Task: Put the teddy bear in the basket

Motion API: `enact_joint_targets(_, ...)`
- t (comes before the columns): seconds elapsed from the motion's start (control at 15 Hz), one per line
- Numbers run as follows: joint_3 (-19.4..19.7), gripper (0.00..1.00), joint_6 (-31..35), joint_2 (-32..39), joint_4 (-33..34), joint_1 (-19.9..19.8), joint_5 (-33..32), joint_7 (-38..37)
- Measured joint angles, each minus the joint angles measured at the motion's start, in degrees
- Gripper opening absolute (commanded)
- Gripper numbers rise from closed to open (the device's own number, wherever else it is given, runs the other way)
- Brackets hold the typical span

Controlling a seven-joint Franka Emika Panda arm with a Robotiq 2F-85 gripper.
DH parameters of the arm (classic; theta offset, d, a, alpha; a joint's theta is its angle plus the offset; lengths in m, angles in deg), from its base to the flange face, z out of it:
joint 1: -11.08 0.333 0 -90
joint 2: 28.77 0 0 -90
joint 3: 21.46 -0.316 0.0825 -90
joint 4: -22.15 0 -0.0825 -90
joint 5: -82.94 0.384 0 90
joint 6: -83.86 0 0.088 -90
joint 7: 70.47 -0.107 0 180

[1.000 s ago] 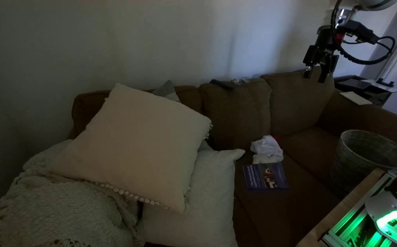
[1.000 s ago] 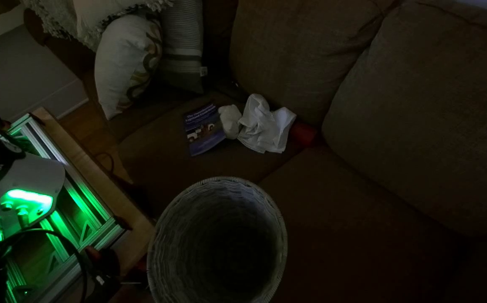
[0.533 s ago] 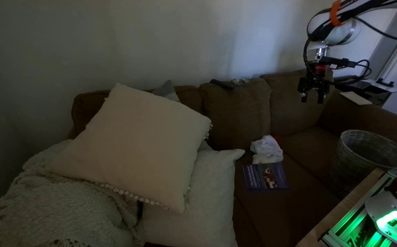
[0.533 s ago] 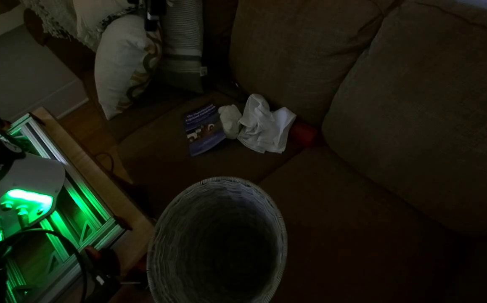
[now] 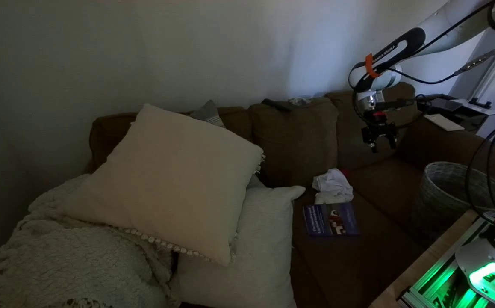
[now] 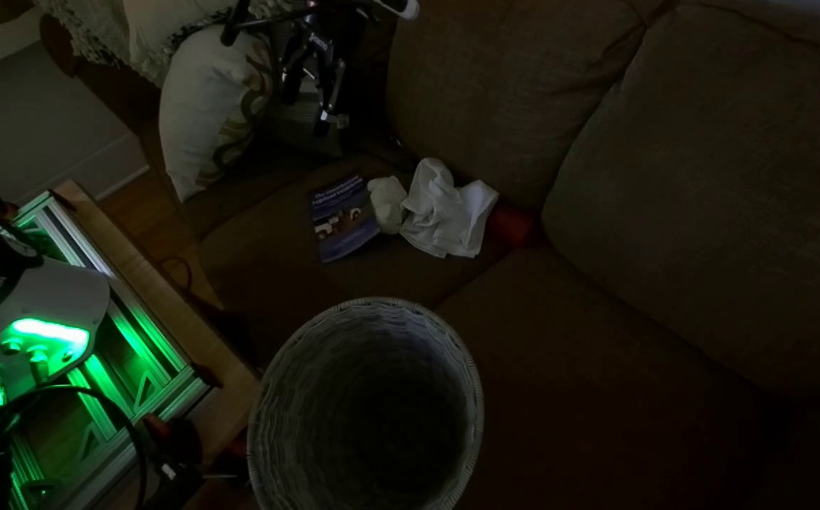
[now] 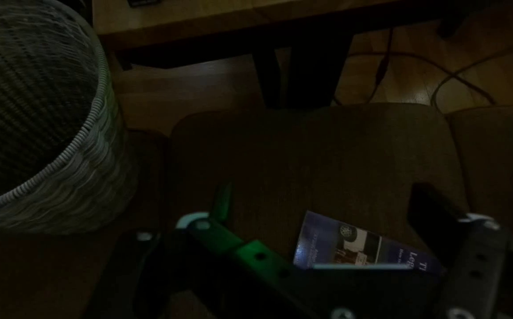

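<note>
The teddy bear (image 6: 387,204) is a small whitish plush lump on the brown sofa seat, between the blue booklet and a white cloth. It also shows in an exterior view (image 5: 332,197), low beside the cloth. It does not show in the wrist view. The basket (image 6: 374,303) is a round grey-green woven bin with an open top, in both exterior views and at the left of the wrist view (image 7: 68,157). My gripper (image 5: 384,147) hangs in the air above the sofa, apart from the bear. In the wrist view (image 7: 326,199) its fingers stand wide apart with nothing between them.
The blue booklet (image 5: 331,219) lies flat beside the bear. The white cloth (image 6: 449,212) touches the bear, with a red object (image 6: 510,225) behind. Large cream pillows (image 5: 166,184) pile at one end. The robot's wooden table (image 7: 194,17) borders the sofa.
My gripper has come down and to the left in an exterior view, and has entered at the top of an exterior view where it was out of sight. The bear and basket have not moved.
</note>
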Motion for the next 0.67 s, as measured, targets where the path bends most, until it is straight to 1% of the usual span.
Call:
enact_joint_targets(0.33,-0.1,1.0,-1.1,0.2,1.3,0.0,-0.1,0.0)
enact_joint_targets(0.47,-0.9,1.0,1.1,0.0,0.5,0.6,-4.3,0.6)
enact_joint_targets(0.67,-3.0,1.0,6.3,0.3,-3.8,2.6,-10.6,0.8)
